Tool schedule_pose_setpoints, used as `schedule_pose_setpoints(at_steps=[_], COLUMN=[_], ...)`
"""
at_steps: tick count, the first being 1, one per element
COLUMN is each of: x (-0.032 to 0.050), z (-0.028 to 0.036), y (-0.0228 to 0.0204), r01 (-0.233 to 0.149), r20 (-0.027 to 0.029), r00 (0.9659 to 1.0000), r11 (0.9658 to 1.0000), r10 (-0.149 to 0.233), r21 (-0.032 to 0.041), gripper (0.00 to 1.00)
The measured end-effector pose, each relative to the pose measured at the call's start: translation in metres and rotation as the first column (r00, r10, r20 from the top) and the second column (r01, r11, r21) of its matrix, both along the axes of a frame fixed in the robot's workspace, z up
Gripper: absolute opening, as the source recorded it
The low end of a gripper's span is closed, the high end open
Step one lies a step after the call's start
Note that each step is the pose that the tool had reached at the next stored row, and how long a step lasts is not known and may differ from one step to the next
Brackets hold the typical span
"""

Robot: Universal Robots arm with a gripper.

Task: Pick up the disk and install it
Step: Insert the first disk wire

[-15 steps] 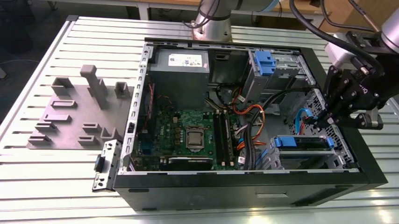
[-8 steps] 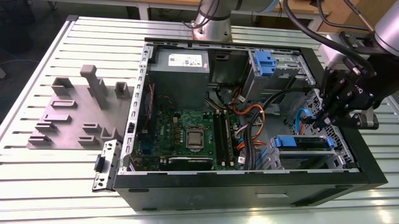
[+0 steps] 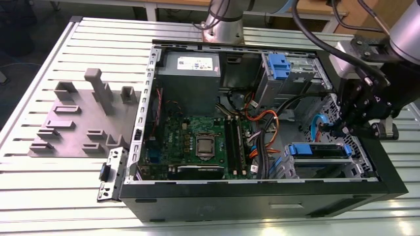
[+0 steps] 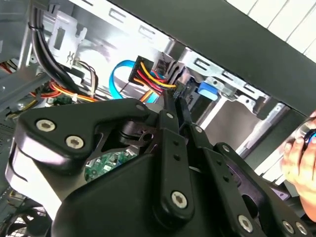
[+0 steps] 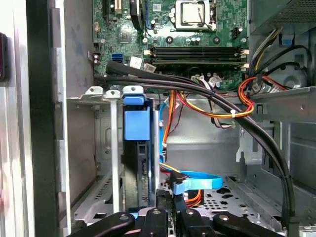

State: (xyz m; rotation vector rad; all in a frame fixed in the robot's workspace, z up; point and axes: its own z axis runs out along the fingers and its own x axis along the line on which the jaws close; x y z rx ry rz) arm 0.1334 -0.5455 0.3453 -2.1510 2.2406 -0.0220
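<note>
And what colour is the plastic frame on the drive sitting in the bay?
Blue. The plastic carrier frame shows best in the first wrist view.

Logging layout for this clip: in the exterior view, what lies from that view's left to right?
Grey fixture block → open computer case → motherboard → orange cable bundle → blue-framed disk in its bay → gripper.

A pale metal worktable [image 3: 46,191] of long parallel slats fills the exterior view, catching bright glare along its near edge; on the exterior view's left a flat grey fixture plate [image 3: 72,123] with upright blocks rests on the slats. Beyond the far edge lies dark floor [image 3: 19,34]; a light wooden bench [image 3: 177,4] and brown cardboard [image 3: 371,14] stand behind.
</note>
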Motion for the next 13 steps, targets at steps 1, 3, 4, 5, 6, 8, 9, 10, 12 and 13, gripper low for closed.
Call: schedule_pose_setpoints(at_steps=[1,3,4,5,6,8,9,10,12,13], x=[-0.0004,-0.0015,-0.002,-0.0026,-0.0031,-0.0041,-0.0048,-0.0054,-0.007,-0.0082], z=[0.0,-0.0001,0.0,-0.0001,0.0,0.0,-0.0001,-0.0001,-0.0003,-0.0004], y=[-0.002,-0.0048,-0.0058,-0.0066,-0.0074,-0.0089,-0.0094,-0.0098,-0.0103,-0.0104], r01=[0.0,-0.003,-0.006,-0.008,-0.011,-0.016,-0.018,-0.019,-0.021,-0.021], r20=[0.0014,0.0048,0.0066,0.0085,0.0105,0.0155,0.0194,0.0241,0.0356,0.0403], r00=[1.0,1.0,1.0,0.9999,0.9999,0.9998,0.9997,0.9995,0.9992,0.999], r11=[1.0,1.0,1.0,1.0,0.9999,0.9999,0.9998,0.9998,0.9998,0.9998], r10=[0.0,0.003,0.006,0.008,0.011,0.016,0.018,0.019,0.021,0.021], r21=[0.0,0.0,-0.0001,-0.0001,-0.0002,-0.0002,-0.0003,-0.0004,-0.0004,-0.0005], gripper=[0.16,0.16,0.16,0.16,0.16,0.16,0.16,0.16,0.16,0.16])
